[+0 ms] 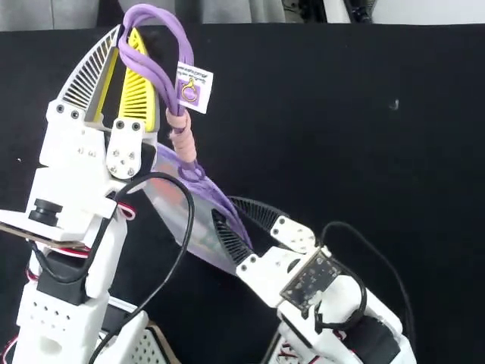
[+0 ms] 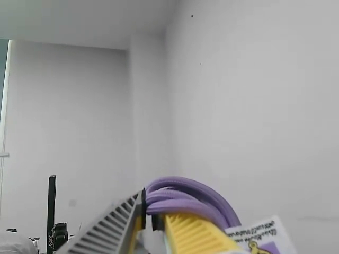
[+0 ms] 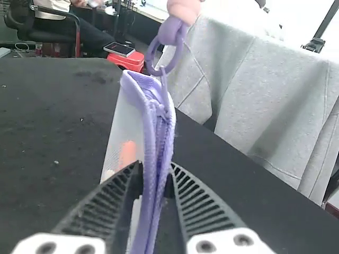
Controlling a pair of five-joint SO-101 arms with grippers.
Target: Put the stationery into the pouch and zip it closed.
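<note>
High view: pouch [image 1: 189,220] hangs tilted at near left betw. the two arms, its left part hidden behind the L arm [image 1: 76,189] and a black cable [image 1: 178,250], so I can't tell if its bottom touches the table [image 1: 341,114]. L gripper [image 1: 127,32] is pinched narrow on the purple cord loop [image 1: 155,53] w/ paper tag [image 1: 194,87] up by the table's far edge. R gripper [image 1: 229,211] is clamped on the pouch's zip edge [image 3: 159,121]. Thru the translucent wall I make out an orange item [image 3: 126,153], other contents unreadable, zip travel unclear; wide black tabletop lies right and far right of the pouch.
</note>
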